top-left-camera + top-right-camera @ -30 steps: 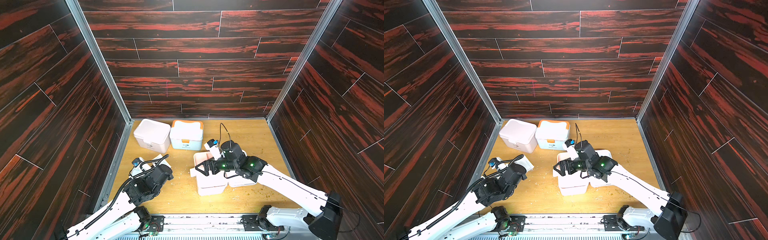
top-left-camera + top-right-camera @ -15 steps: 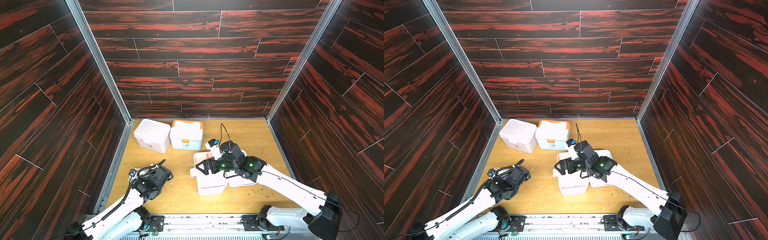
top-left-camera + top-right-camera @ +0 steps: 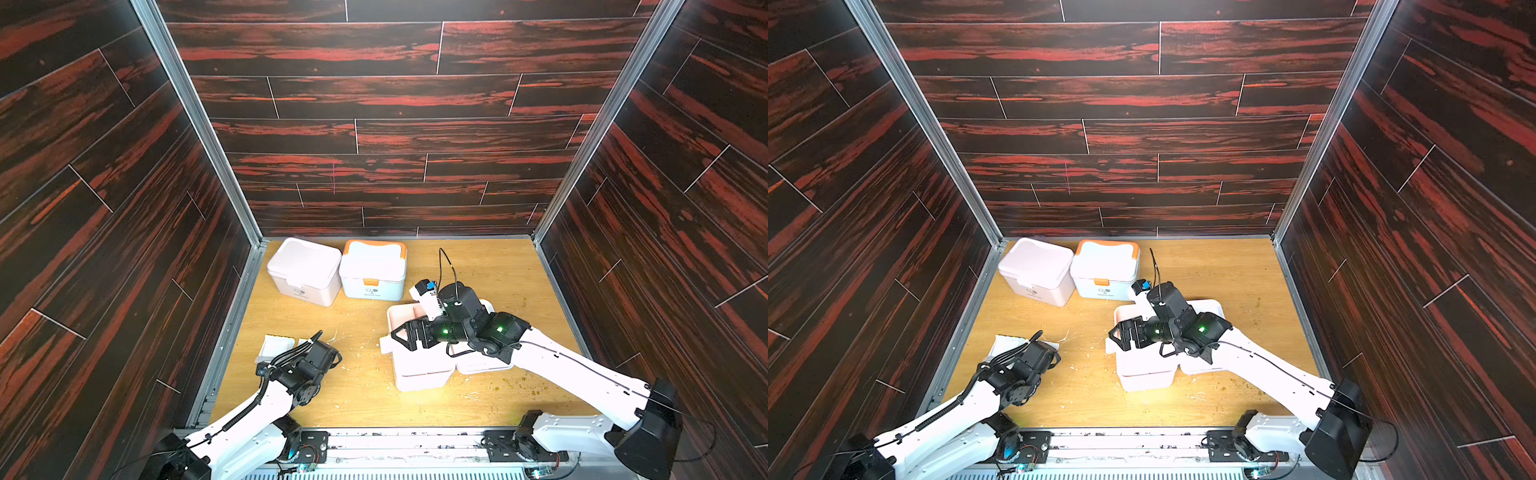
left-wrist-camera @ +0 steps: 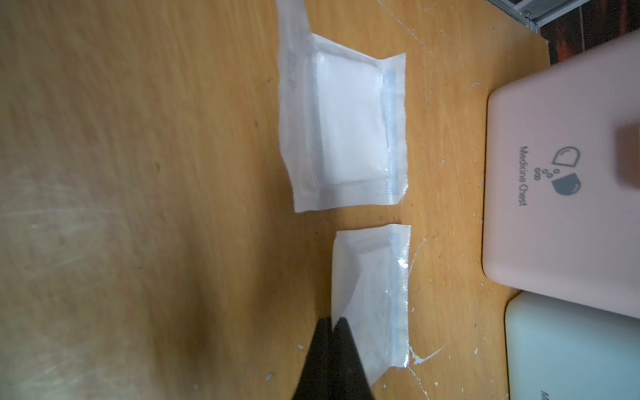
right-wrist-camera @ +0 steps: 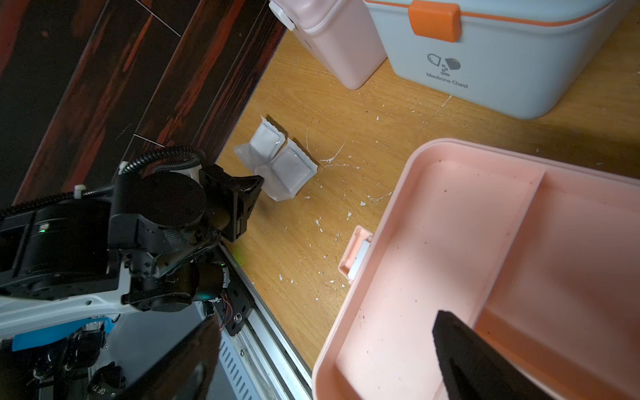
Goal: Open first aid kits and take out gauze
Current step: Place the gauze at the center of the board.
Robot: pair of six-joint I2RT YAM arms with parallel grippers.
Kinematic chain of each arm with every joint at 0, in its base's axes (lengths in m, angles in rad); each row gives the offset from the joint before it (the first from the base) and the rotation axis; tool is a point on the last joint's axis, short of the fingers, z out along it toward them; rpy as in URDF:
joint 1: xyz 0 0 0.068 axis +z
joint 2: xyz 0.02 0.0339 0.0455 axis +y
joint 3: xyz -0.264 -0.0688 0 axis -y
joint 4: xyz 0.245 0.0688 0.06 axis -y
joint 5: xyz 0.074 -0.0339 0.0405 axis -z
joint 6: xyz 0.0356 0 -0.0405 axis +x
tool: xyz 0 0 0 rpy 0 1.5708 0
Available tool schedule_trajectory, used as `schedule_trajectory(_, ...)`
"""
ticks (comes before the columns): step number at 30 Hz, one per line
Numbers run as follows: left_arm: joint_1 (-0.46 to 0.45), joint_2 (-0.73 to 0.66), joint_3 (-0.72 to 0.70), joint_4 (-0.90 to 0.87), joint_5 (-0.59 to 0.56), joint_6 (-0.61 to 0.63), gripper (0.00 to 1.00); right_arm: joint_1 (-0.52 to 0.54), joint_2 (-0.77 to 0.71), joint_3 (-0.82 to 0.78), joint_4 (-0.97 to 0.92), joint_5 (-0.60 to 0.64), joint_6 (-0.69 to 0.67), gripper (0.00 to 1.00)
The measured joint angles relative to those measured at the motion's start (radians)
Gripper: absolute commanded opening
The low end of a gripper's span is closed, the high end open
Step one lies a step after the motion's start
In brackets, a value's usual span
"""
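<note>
We read "Medicine Chest" in grey under a split-capsule logo on the front of the closed pink kit. The same words sit on the pale blue kit, below its orange latch. These two stand side by side at the back of the tabletop, toward the left wall.

The tabletop is light wood, scuffed and strewn with white flecks. Dark plank walls streaked with red close it in on three sides, and a metal rail runs along the front.

The open pink kit stands right of centre with its lid thrown back under the right arm. A ridge divides its tray, and we see only dark specks on the floor.

Two gauze packets lie flat on the wood just beside each other, in front of the closed pink kit.

The left gripper is clenched, its tips meeting at the edge of the nearer packet; we cannot tell whether they nip it. The right gripper is spread wide and grasps nothing, with one finger above the tray and the other outside the kit's wall
</note>
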Motion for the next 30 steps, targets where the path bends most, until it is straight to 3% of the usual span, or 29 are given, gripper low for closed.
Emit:
schedule_trajectory(4,0.014,0.000,-0.003,0.008,0.000,-0.033,0.01,0.000,0.000,0.000,-0.003,0.000,0.000,0.99)
schedule_trajectory(10,0.023,0.003,-0.003,0.023,-0.001,-0.056,0.15,0.000,0.000,0.000,-0.004,0.000,0.000,0.99)
schedule_trajectory(16,0.032,0.021,-0.003,0.029,-0.004,-0.055,0.47,0.000,-0.001,0.000,-0.014,0.006,0.000,0.99)
schedule_trajectory(20,0.033,-0.001,0.006,0.003,0.003,-0.018,0.80,0.000,-0.004,-0.001,-0.020,0.013,-0.005,0.99)
schedule_trajectory(23,0.033,-0.066,0.034,-0.055,0.005,0.027,0.98,0.000,-0.026,-0.016,-0.021,0.027,-0.019,0.99)
schedule_trajectory(30,0.033,-0.291,0.174,-0.211,-0.013,0.190,1.00,0.000,-0.135,-0.057,-0.033,0.073,-0.047,0.99)
